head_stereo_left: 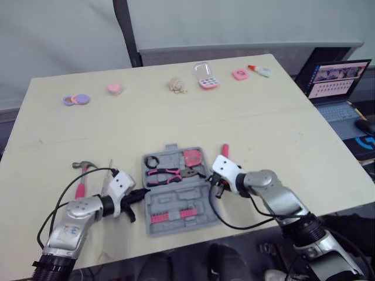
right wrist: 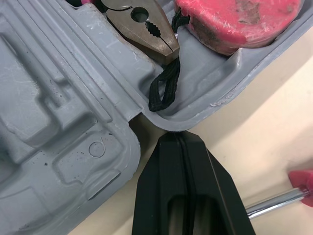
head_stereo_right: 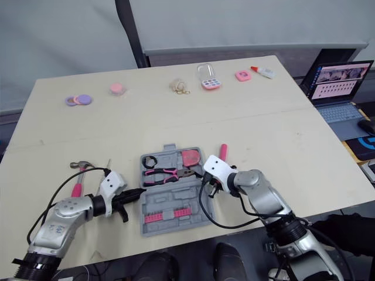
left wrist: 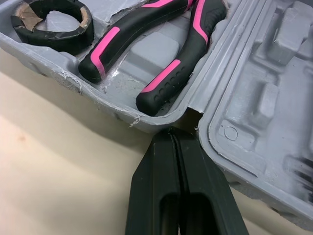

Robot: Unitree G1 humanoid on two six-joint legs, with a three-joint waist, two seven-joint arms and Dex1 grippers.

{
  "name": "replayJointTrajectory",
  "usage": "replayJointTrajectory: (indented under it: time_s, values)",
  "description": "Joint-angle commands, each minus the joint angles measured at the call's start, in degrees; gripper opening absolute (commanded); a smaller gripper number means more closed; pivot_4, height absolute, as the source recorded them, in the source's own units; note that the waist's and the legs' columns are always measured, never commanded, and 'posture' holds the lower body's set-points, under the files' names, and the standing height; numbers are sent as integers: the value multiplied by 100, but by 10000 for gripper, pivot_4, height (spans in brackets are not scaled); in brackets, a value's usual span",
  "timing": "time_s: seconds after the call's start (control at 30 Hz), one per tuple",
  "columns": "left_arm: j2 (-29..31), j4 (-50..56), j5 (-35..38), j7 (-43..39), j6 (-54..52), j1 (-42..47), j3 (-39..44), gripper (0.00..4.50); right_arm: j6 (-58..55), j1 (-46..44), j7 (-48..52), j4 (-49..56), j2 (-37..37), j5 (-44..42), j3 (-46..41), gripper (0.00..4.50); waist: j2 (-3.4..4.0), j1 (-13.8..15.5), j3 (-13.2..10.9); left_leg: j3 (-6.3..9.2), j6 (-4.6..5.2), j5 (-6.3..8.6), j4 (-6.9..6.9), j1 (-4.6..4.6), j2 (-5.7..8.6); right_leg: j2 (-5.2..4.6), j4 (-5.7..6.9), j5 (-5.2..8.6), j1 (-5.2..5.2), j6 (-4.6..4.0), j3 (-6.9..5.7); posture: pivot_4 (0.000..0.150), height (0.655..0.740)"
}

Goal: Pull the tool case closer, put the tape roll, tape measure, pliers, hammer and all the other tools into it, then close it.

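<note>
The grey tool case lies open near the table's front edge. Its far half holds a black tape roll, pink-and-black pliers and a pink tape measure. My left gripper is shut, its tip touching the case's left rim at the hinge. My right gripper is shut too, its tip against the right rim at the hinge. A pink-handled hammer and a thin screwdriver lie left of the case. A pink-handled screwdriver lies on its right.
Along the table's far edge sit purple and pink discs, a pink cap, a small bundle, an open palette case, a pink piece and a glue bottle. An open laptop stands off to the right.
</note>
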State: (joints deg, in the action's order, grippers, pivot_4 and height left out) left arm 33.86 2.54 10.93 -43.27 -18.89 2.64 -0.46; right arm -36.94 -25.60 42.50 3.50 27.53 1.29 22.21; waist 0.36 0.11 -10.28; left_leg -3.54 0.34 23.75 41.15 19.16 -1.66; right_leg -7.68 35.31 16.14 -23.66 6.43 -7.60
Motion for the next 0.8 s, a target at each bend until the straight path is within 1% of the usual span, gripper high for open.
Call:
replayJointTrajectory:
  time_s: [0.03, 0.27, 0.4, 0.63, 0.8]
  values:
    - [-73, -11, -108, 144, -70, 44, -81, 490, 89, -47, -72, 3, -32, 58, -61, 331, 0, 0, 0, 0, 0, 0, 0, 0, 0, 0, 0, 0, 0, 0, 0, 1500, 7287]
    - [-93, 104, -104, 168, -136, -27, -98, 490, 90, 10, -18, 66, 8, 65, -48, 331, 0, 1, 0, 1, 0, 0, 0, 0, 0, 0, 0, 0, 0, 0, 0, 1500, 7287]
    - [-13, 325, -1, 119, -311, -212, -36, 490, 20, 91, 63, 250, 148, 43, -79, 331, 1, -2, -1, 1, 0, 0, -1, 1, -2, -1, -2, 0, 0, 1, 0, 1500, 7287]
    - [220, 676, 177, 128, -709, -547, 344, 490, -149, 213, 153, 663, 498, -22, -217, 331, 3, -37, -2, -1, 0, 0, -15, 4, -3, 6, -24, -2, -2, 3, -4, 1500, 7287]
    - [502, 940, 430, 68, -976, -743, 783, 490, -515, 199, 273, 1303, 747, -221, -416, 331, 15, -48, -10, -5, 0, 0, -16, 3, -8, 10, -24, -1, -5, 3, -3, 1500, 7287]
